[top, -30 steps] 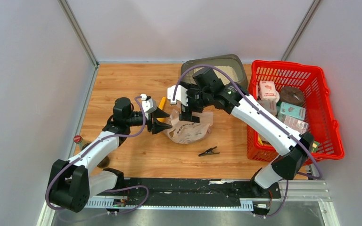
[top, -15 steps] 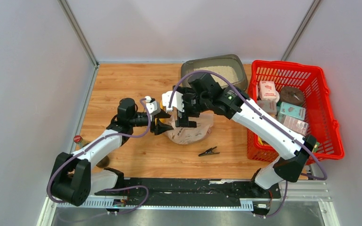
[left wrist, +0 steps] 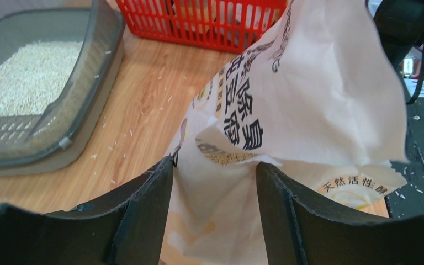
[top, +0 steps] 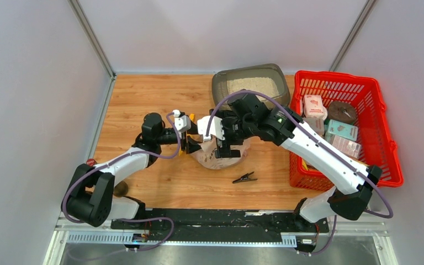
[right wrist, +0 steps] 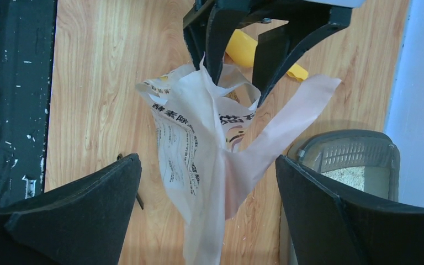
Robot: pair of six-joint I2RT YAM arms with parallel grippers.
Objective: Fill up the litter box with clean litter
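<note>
- Top external view: the litter box is seen at the far edge of the table, just beside the red basket. A bed of clean litter is already spread in it. The paper litter bag stands nearer, apart from the box.
- The left gripper is held wide, with its jaws set either side of the bag's upper edge. Whether the paper is pinched cannot be told.
- The right gripper is spread fully over the bag, and nothing is held in it.
- A spill is judged the main risk. The bag is limp and creased, so if only one loose flap is caught, the mouth could fold or tip. Granules would then be shed onto the wood short of the box. A single thin layer could also be torn.
- Stray granules on the table beside the box are shown only by the left wrist view, as is the litter inside the bag's mouth.
- A yellow scoop behind the bag is shown plainly only by the right wrist view. The black clip is seen best from above.
</note>
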